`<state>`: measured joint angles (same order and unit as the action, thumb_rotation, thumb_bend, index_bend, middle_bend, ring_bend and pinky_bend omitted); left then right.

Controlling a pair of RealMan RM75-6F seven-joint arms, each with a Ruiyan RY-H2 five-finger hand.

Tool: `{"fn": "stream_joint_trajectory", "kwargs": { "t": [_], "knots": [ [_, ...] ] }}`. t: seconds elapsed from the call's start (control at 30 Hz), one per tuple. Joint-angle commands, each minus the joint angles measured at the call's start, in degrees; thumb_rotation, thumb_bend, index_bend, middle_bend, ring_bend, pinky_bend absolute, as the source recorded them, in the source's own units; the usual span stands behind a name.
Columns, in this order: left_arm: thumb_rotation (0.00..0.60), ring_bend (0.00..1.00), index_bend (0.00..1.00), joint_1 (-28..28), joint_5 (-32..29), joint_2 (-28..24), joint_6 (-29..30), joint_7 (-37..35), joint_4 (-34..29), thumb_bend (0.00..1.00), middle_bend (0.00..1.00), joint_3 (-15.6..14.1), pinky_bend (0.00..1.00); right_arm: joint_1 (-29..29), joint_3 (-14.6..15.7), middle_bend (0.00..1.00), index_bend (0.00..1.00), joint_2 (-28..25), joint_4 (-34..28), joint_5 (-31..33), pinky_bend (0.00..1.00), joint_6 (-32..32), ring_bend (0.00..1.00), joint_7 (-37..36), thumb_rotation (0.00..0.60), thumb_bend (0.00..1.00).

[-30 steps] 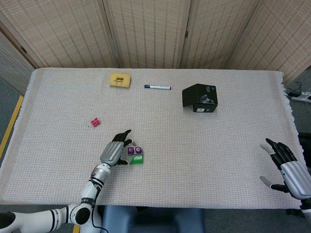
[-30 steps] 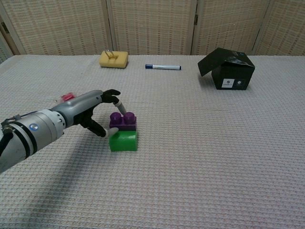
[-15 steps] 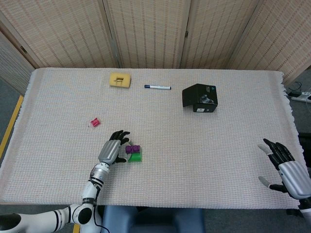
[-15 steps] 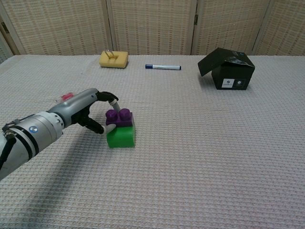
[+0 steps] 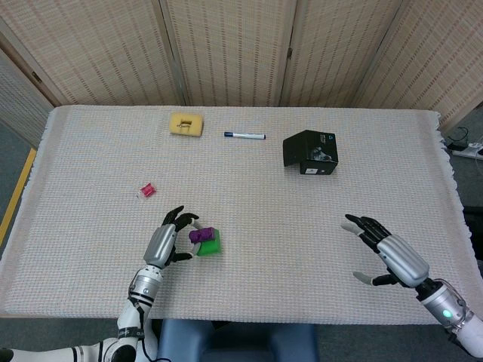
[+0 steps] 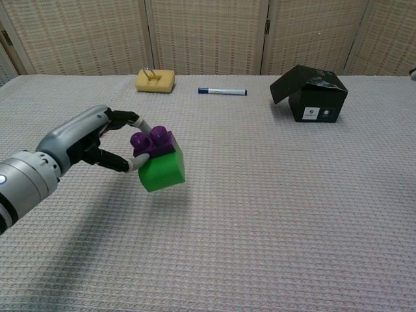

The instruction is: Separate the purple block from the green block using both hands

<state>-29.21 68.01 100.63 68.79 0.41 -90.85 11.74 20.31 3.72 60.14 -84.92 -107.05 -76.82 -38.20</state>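
Observation:
A small purple block (image 6: 152, 142) sits stacked on a larger green block (image 6: 162, 171). My left hand (image 6: 84, 138) pinches the pair from the left side and holds it tilted above the table. In the head view the same purple block (image 5: 200, 234), green block (image 5: 210, 244) and left hand (image 5: 166, 241) appear low and left of centre. My right hand (image 5: 392, 253) hovers open over the table's right side, far from the blocks, fingers spread. The chest view does not show the right hand.
A black open box (image 5: 310, 151) stands at the back right. A blue-capped marker (image 5: 244, 136) and a yellow sponge (image 5: 186, 124) lie near the far edge. A small pink object (image 5: 147, 190) lies left of the blocks. Folding screens stand behind the table.
My left hand has closed on the stacked blocks and lifted them off the table, tilting them. My right hand has moved in from the right edge toward the middle.

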Motion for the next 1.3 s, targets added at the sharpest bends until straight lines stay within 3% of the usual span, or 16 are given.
{"fn": "stream_joint_trajectory", "kwargs": {
  "t": [0.03, 0.3, 0.57, 1.3],
  "knots": [
    [0.600, 0.05, 0.81, 1.47, 0.80, -1.31, 0.96, -1.44, -3.46, 0.55, 0.30, -0.62, 0.00, 4.66, -0.58, 0.00, 0.00, 2.60, -0.99, -0.78, 0.00, 3.99, 0.00, -5.96, 0.600, 0.30],
    [0.600, 0.05, 0.81, 2.65, -1.91, -4.63, 0.04, -3.36, -11.58, 0.55, 0.30, 0.81, 0.00, 15.67, 0.68, 0.00, 0.00, 7.44, 0.19, -3.00, 0.00, 9.96, 0.00, -29.46, 0.600, 0.30],
    [0.600, 0.05, 0.81, 1.62, -5.24, -6.22, -0.98, -2.05, -16.34, 0.55, 0.30, 3.52, 0.00, 20.99, -0.21, 0.00, 0.00, 13.94, 4.47, -0.39, 0.00, 10.33, 0.00, -40.43, 0.600, 0.30],
    [0.600, 0.05, 0.81, 1.54, -5.34, -9.38, -0.14, -2.35, -22.98, 0.55, 0.30, 4.53, 0.00, 28.64, 0.93, 0.00, 0.00, 24.00, 13.55, 2.77, 0.00, 12.51, 0.00, -50.31, 0.600, 0.30]
  ]
}}
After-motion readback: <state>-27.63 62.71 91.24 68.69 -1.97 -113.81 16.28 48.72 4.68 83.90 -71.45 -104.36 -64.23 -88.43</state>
